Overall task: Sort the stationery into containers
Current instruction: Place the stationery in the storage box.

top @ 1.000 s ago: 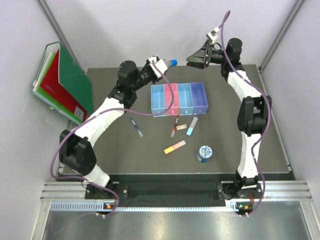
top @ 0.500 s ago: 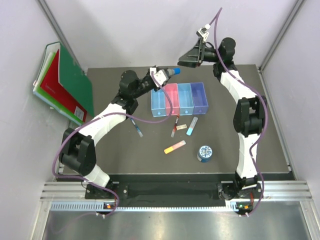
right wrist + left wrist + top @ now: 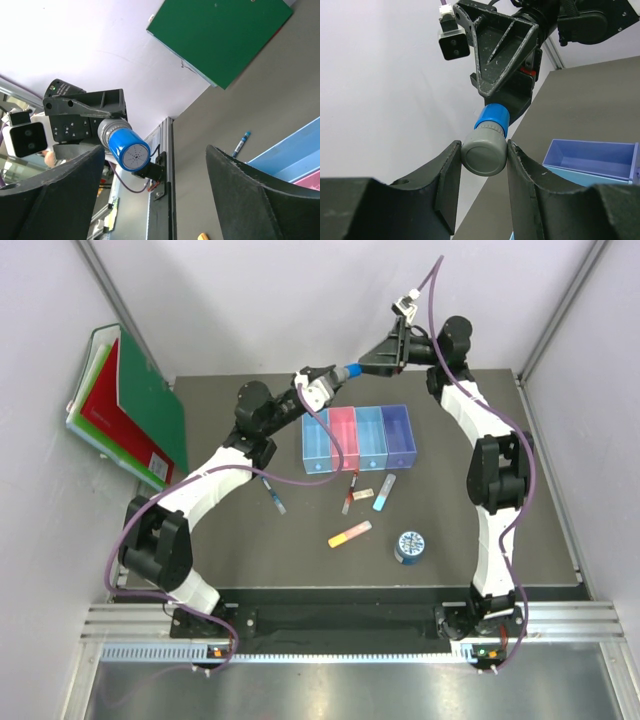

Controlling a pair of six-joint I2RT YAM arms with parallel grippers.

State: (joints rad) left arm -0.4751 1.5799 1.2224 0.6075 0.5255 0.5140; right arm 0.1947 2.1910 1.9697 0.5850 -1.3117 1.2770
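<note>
My left gripper (image 3: 330,376) is shut on the grey cap of the blue bottle (image 3: 346,368) and holds it in the air behind the bins, blue end pointing at my right gripper (image 3: 370,362). The right gripper is open, its jaws spread wide around nothing, a short gap from the bottle's blue end (image 3: 126,146). In the left wrist view the cap (image 3: 484,153) sits between both fingers. The four joined bins (image 3: 358,440) show nothing inside. On the table lie the blue pen (image 3: 273,494), red-black pen (image 3: 350,492), beige eraser (image 3: 365,492), light-blue stick (image 3: 384,493), yellow-pink stick (image 3: 349,534) and round blue tin (image 3: 409,546).
Green and red folders (image 3: 130,405) lean against the left wall beside the table's back left corner. White walls close in the back and both sides. The green folder (image 3: 220,35) also shows in the right wrist view.
My left gripper has held the bottle nearly still. The right gripper rose and swung left early on, then held still. The gap between them has closed.
</note>
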